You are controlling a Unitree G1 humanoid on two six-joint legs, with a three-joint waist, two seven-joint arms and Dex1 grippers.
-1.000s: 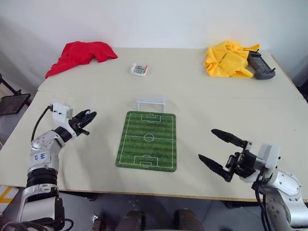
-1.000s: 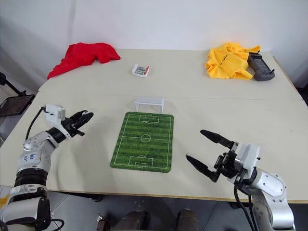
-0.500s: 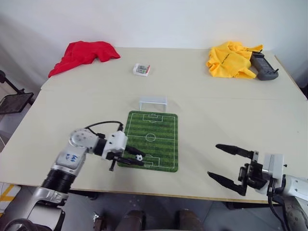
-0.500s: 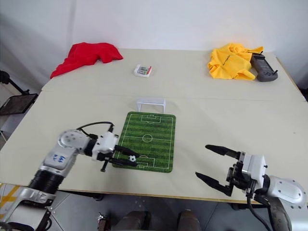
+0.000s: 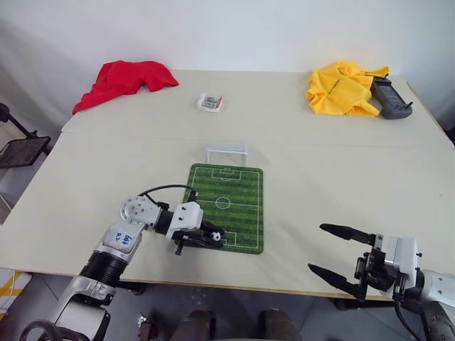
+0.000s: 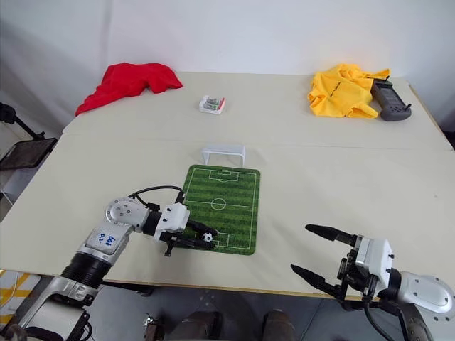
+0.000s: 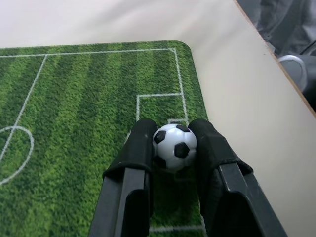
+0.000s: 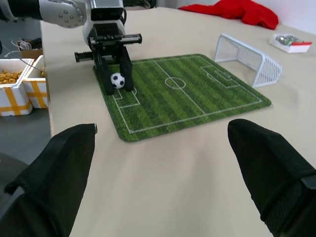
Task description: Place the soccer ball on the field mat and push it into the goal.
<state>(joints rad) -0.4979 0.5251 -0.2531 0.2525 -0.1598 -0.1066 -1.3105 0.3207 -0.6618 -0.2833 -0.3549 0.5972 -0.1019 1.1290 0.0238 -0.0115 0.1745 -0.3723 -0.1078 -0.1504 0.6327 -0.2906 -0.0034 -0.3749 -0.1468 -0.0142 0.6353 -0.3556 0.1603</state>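
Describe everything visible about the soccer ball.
The soccer ball is a tiny, glossy white sphere with black patches, like hard plastic. It is pinched between the two black fingers of the left tool, one on each side. It is at the near end of the field mat, by the near penalty box, far from the goal.

Contact between soccer ball (image 7: 174,146) and field mat (image 7: 74,123), hidden by left end effector (image 7: 173,148) fingers.

left pincer (image 5: 213,236): clamped, arm bent inward | right pincer (image 5: 340,255): fingers spread wide
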